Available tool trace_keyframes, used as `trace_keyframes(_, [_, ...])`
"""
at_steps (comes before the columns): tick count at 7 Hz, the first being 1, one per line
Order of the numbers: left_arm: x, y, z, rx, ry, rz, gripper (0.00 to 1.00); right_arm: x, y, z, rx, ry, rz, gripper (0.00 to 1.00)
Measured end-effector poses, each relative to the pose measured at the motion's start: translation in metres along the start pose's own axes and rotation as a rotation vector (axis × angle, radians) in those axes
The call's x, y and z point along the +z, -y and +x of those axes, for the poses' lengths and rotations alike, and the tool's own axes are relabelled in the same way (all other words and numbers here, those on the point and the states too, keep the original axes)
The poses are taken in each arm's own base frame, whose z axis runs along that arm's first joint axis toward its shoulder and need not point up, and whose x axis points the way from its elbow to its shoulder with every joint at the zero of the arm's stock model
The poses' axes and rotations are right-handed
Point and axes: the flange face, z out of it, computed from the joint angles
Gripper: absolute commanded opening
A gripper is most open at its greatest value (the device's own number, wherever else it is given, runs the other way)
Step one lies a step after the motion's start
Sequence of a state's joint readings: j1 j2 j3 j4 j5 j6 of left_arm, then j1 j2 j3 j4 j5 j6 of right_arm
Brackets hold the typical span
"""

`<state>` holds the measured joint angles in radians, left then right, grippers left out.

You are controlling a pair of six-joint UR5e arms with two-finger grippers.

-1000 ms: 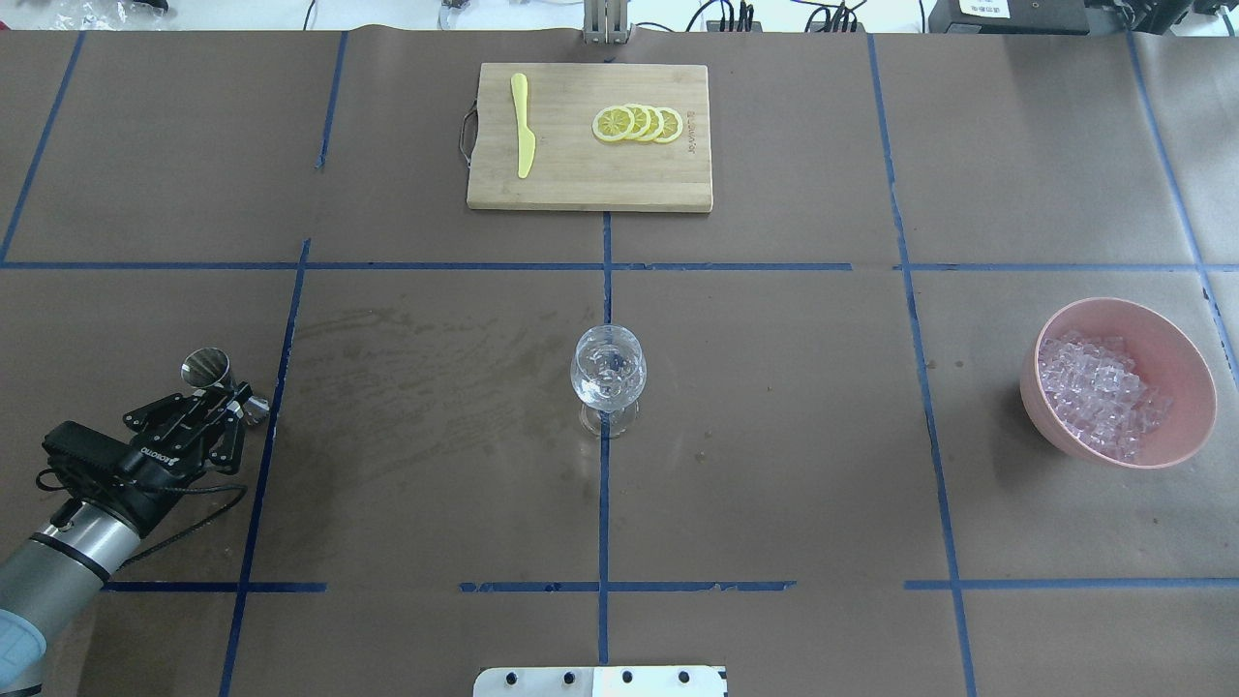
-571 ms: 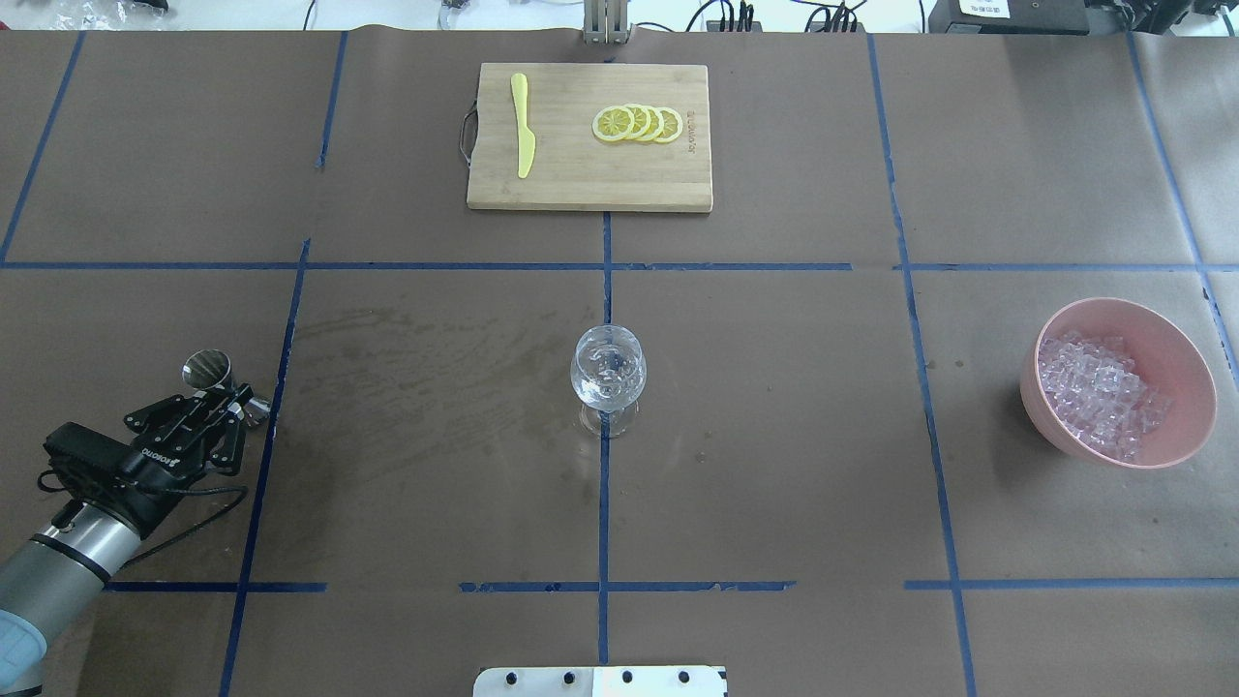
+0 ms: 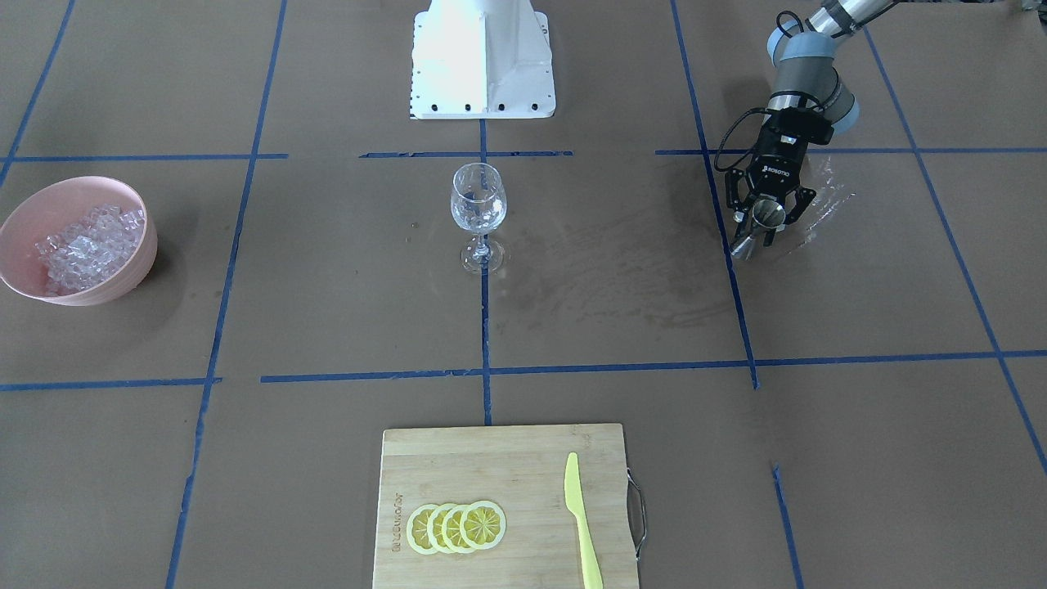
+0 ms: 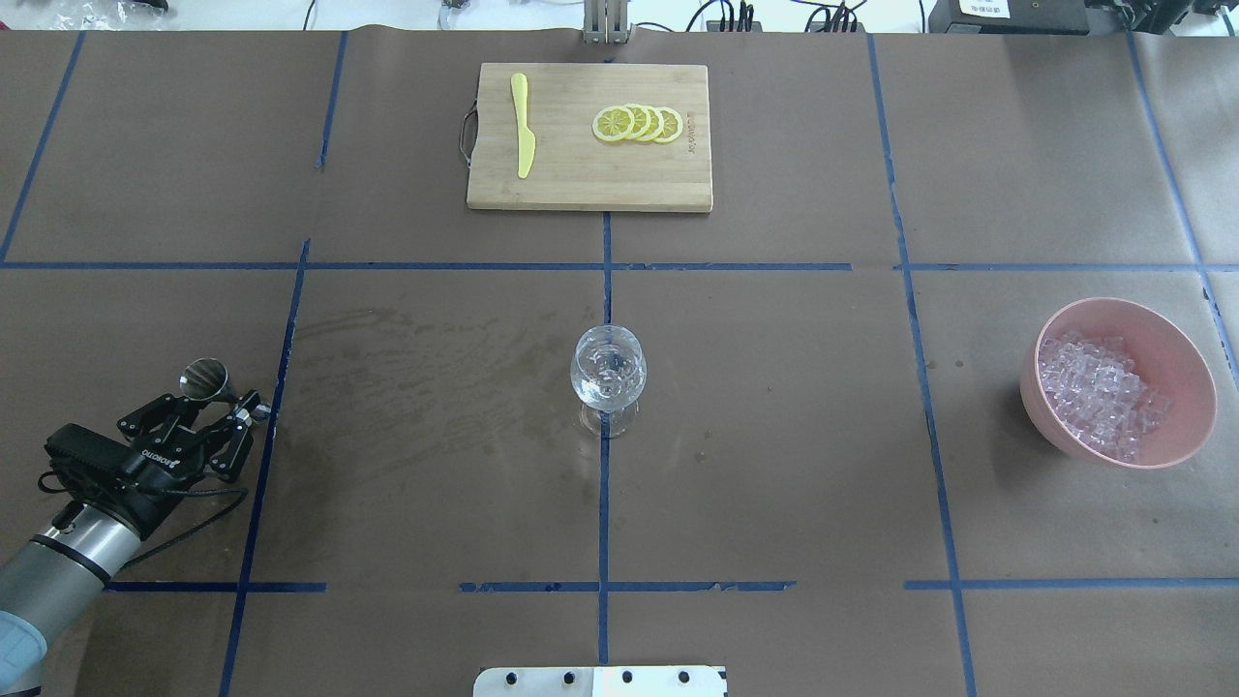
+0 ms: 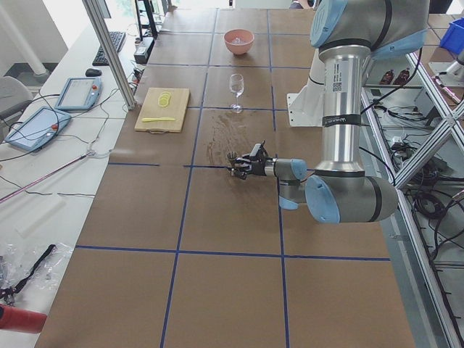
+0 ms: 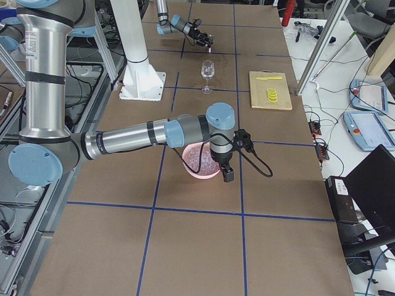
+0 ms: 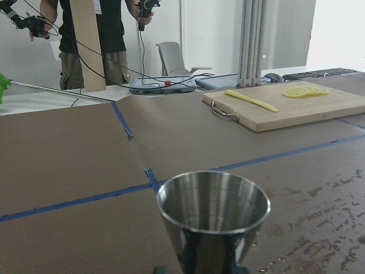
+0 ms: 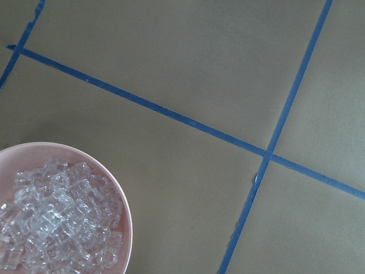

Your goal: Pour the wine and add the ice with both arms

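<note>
Overhead exterior has the left arm (image 4: 58,561) coming in from the lower left corner of the frame; its left gripper (image 4: 232,407) reaches low over the brown table (image 4: 774,465), and a steel jigger (image 4: 205,376) stands between the fingers near the left edge, a little below mid-height; the fingers are partly spread, one on each side of the jigger's narrow waist and close to it; whether they press on it I cannot tell. Left wrist-mounted view shows the jigger's cup upright at bottom centre, its mouth level.

The wine glass (image 4: 608,373) stands upright at the centre of the overhead frame on a line of blue tape (image 4: 607,290), well apart from the jigger; what it holds I cannot tell; a wet-looking stain (image 4: 426,368) marks the paper between the two.

The ice (image 4: 1099,392) is heaped in a pink bowl (image 4: 1166,339) at the right edge of that frame, mid-height, well apart from the glass.

Exterior right shows the right arm (image 6: 142,134) stretched across the middle of the frame; the right gripper (image 6: 227,174) points down, its tip overlapping the bowl's right rim in the picture; how far it is open, and whether it holds anything, I cannot tell; the right wrist-mounted view has bowl and ice in its lower left corner.

A cutting board (image 4: 581,184) at top centre of the overhead frame carries a yellow knife (image 4: 523,126) on its left part and overlapping lemon slices (image 4: 639,124) on its right.
</note>
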<state>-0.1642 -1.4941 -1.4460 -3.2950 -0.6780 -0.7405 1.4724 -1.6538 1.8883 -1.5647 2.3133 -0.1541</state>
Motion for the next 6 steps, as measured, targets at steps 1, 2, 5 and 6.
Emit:
trace_keyframes(1, [0.0, 0.0, 0.0, 0.001, 0.0, 0.0, 1.0, 0.0, 0.0, 0.0, -0.001, 0.0, 0.001, 1.0])
trace_keyframes(2, [0.0, 0.001, 0.0, 0.0, 0.0, 0.002, 1.0, -0.001, 0.0, -0.001, -0.001, 0.0, 0.001, 1.0])
trace_keyframes(5, [-0.002, 0.014, 0.005, -0.019, -0.006, 0.029, 1.0, -0.002, 0.001, -0.002, 0.005, 0.0, 0.003, 1.0])
trace_keyframes(6, [-0.004, 0.022, 0.007, -0.029, -0.001, 0.049, 1.0, -0.002, 0.001, -0.002, 0.005, -0.001, 0.004, 1.0])
